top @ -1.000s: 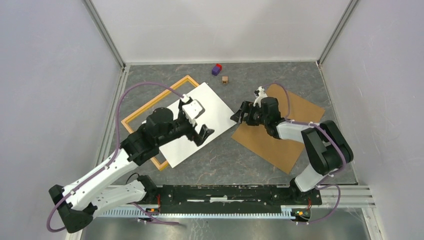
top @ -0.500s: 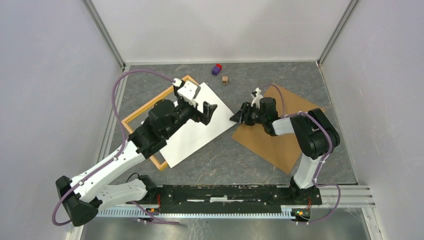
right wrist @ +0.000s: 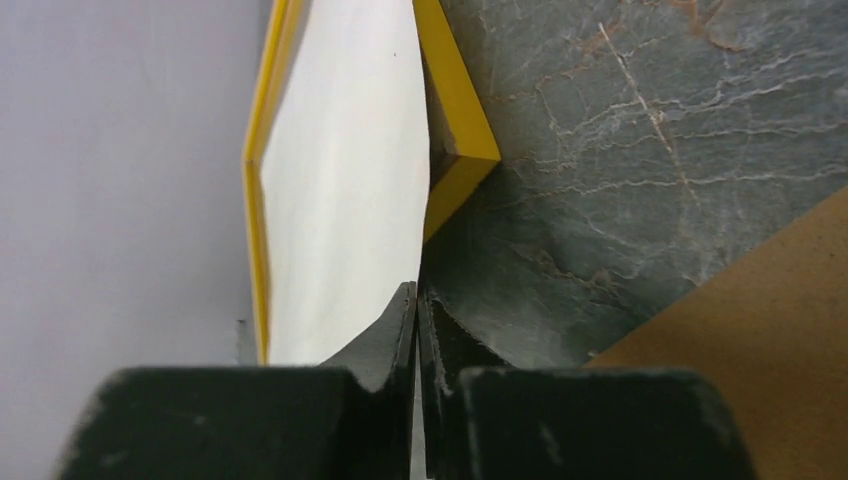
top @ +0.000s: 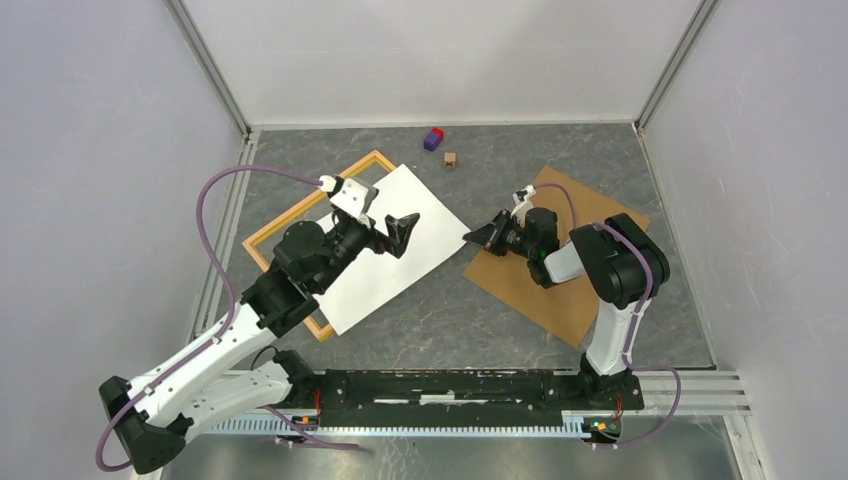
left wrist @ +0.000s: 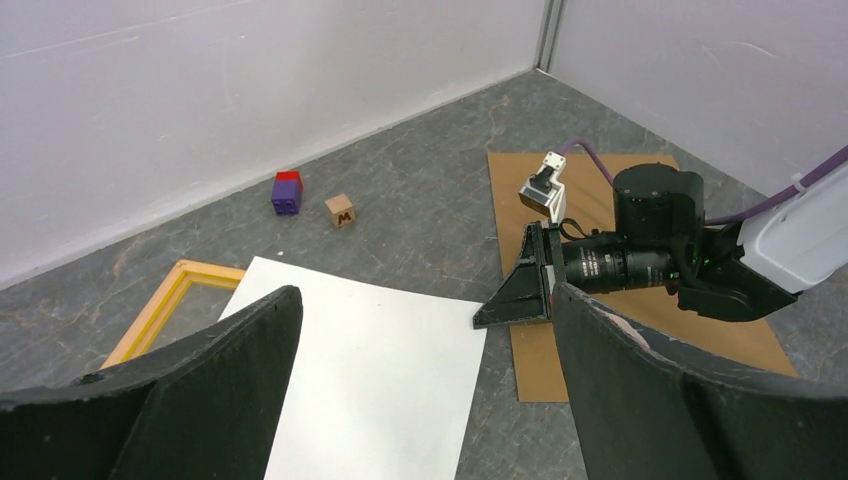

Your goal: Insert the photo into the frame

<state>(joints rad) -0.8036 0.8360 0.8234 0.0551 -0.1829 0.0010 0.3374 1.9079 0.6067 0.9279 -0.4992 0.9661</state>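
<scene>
The photo lies white back up, skewed across the right part of the orange-yellow frame. My right gripper lies low on the table, turned on its side, shut on the photo's right corner. In the right wrist view the white sheet narrows to a point between the closed fingertips, with the frame behind it. My left gripper hovers open above the photo; its wrist view shows the photo and a frame corner below the spread fingers.
A brown backing board lies on the table under the right arm, also visible as the board and the board. A purple and red block and a small wooden cube sit near the back wall.
My right gripper has closed on the photo's right corner. The left gripper, still open, has swung up and toward the back over the photo.
</scene>
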